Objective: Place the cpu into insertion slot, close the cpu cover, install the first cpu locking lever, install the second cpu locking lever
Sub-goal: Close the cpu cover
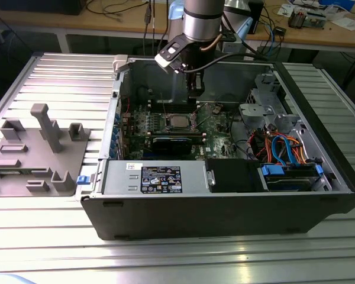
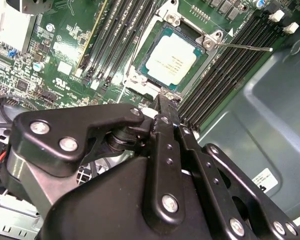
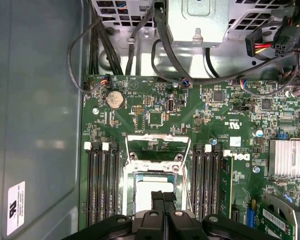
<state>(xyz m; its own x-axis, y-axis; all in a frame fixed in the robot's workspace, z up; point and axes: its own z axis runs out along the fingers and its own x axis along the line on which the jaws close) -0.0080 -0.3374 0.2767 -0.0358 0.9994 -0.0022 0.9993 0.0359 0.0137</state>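
The cpu (image 2: 174, 54), a small silver-topped square, lies flat in the insertion slot (image 2: 149, 50) on the green motherboard (image 3: 210, 115). In the first wrist view the cpu (image 3: 142, 187) is partly hidden behind my fingers. The cpu cover (image 3: 153, 137), a thin metal frame, looks tilted up from the slot's right edge in the exterior view. A thin wire locking lever (image 2: 245, 47) sticks out beside the slot. My gripper (image 1: 193, 100) hangs just above the slot; its fingertips (image 2: 162, 102) are pressed together with nothing between them.
The open computer case (image 1: 165, 219) has tall walls around the board. Black memory slots (image 3: 102, 185) flank the socket. Cables and a drive cage (image 1: 284, 148) fill the exterior view's right. A grey fixture (image 1: 41, 148) sits on the ribbed table.
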